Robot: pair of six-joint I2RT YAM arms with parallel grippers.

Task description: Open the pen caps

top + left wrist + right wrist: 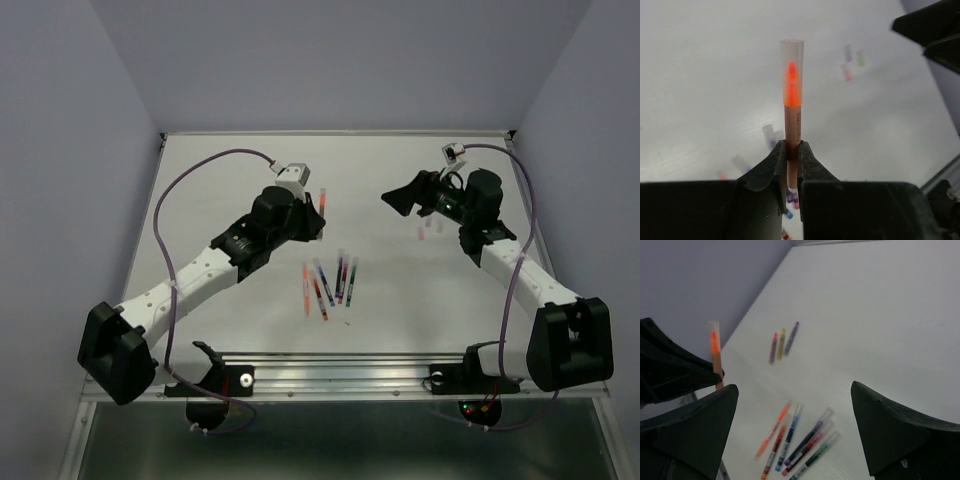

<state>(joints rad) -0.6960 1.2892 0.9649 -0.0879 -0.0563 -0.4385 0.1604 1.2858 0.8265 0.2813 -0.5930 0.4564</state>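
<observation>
White table [420, 180], walled on three sides. Left arm [200, 272] reaches in over the left-centre of the table; right arm [520, 265] reaches in from the right, with its hand turned toward the left one. Right hand [795, 387]: jaws wide, nothing between them, raised above the table. Left hand [792, 150]: jaws narrow, clamped on the lower barrel of an orange pen [792, 125], which is held off the table and sticks out past the fingertips. Its clear cap [791, 60] is on, covering the orange tip at the far end. A loose group of pens [330, 280] lies flat at table centre, between the arms and roughly parallel. Three short pieces [782, 344], red, yellow and purple, lie side by side apart from the group, near the right hand; too blurred to tell cap from pen.
</observation>
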